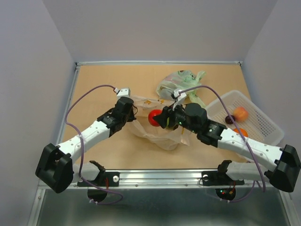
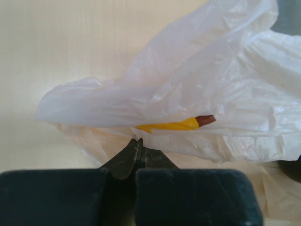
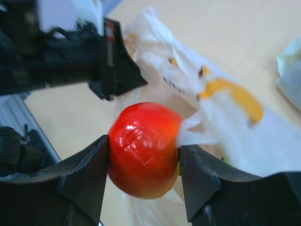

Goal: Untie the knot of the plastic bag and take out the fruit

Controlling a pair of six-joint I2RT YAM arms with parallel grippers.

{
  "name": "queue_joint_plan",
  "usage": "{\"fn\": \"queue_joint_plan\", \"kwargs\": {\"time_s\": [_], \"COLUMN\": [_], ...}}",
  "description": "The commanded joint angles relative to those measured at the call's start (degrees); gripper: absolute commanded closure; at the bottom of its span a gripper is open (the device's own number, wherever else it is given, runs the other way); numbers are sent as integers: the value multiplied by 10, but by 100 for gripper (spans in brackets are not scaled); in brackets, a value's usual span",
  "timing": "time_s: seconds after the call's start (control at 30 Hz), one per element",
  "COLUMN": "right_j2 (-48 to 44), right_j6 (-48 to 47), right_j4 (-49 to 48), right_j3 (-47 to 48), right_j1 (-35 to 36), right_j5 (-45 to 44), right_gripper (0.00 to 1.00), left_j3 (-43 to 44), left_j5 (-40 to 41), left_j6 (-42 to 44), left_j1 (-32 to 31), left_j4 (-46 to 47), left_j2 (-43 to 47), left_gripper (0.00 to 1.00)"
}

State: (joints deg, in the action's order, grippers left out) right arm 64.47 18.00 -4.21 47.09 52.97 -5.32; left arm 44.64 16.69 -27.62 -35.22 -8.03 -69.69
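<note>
The white plastic bag (image 1: 162, 136) lies crumpled at the table's middle, its mouth pulled open; no knot shows in any view. My left gripper (image 1: 135, 112) is shut on the bag's left edge, and in the left wrist view its tips (image 2: 138, 141) meet the white-looking plastic (image 2: 202, 80). My right gripper (image 1: 159, 117) is shut on a red apple (image 1: 153, 117) and holds it over the bag's mouth. In the right wrist view the apple (image 3: 143, 148) sits squarely between both fingers, with a bit of bag plastic (image 3: 225, 127) against the right finger.
A pale green bag (image 1: 178, 84) lies behind the arms. A white basket (image 1: 256, 123) at the right holds an orange fruit (image 1: 241, 113), a dark fruit (image 1: 229, 119) and another orange fruit (image 1: 240, 132). A yellow, brown-tipped shape (image 2: 178, 125) shows through the bag.
</note>
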Motion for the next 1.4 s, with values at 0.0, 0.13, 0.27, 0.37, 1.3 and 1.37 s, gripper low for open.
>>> {"fn": "queue_joint_plan", "kwargs": {"time_s": [0.0,0.13,0.27,0.37,1.3,1.37], "right_j2": [-16,-17,-25,-39,-43,-50], "right_j6": [-30,-66,-122,-137,61,50], "right_j4": [4,8,26,39,174,194], "right_j3": [98,162,171,158,-29,-11], "right_j1": [1,2,-3,-47,-507,-507], "right_j5": [45,6,-161,-245,-199,-194], "right_gripper": [99,99,99,99,7,0], "left_j3": [23,19,10,4,-5,-6], "left_j5": [31,37,39,45,-10,-13], "left_j6": [33,41,41,43,63,61], "left_j1": [16,26,29,31,69,69], "left_j4": [-13,-21,-27,-37,-82,-79], "left_j2": [14,28,50,68,170,168], "left_gripper": [100,100,100,100,100,100]}}
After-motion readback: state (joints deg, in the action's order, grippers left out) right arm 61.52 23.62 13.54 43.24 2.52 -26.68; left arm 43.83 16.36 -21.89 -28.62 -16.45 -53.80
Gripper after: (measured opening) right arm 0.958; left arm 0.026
